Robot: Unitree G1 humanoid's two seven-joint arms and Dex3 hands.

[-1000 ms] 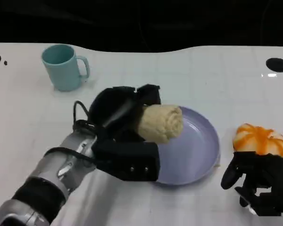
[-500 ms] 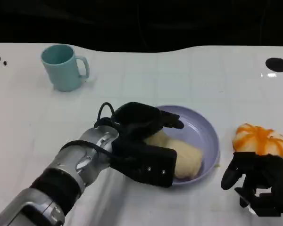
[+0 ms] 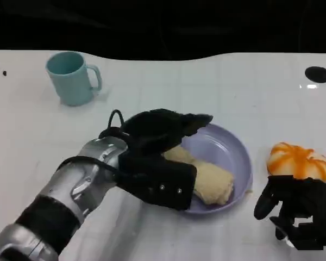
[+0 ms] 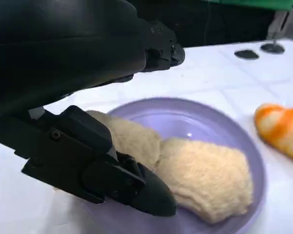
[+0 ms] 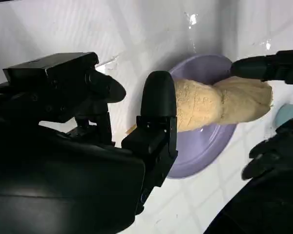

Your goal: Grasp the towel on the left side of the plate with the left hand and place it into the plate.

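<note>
Head view, left to right: teal mug (image 3: 71, 77) far left; left hand (image 3: 155, 155) has let go, fingers spread above the rolled towel (image 3: 204, 179) now lying in the purple plate (image 3: 233, 149) (placement probably done); right hand (image 3: 301, 209), seemingly empty, near the orange pumpkin-like toy (image 3: 299, 161).

White table (image 3: 206, 81) with a faint grid pattern. Teal mug (image 3: 70, 78) standing upright at far left, handle toward the centre. Orange-and-white striped object (image 3: 298, 161) resting at right. Black round marks (image 3: 318, 74) near the table's far corners.
</note>
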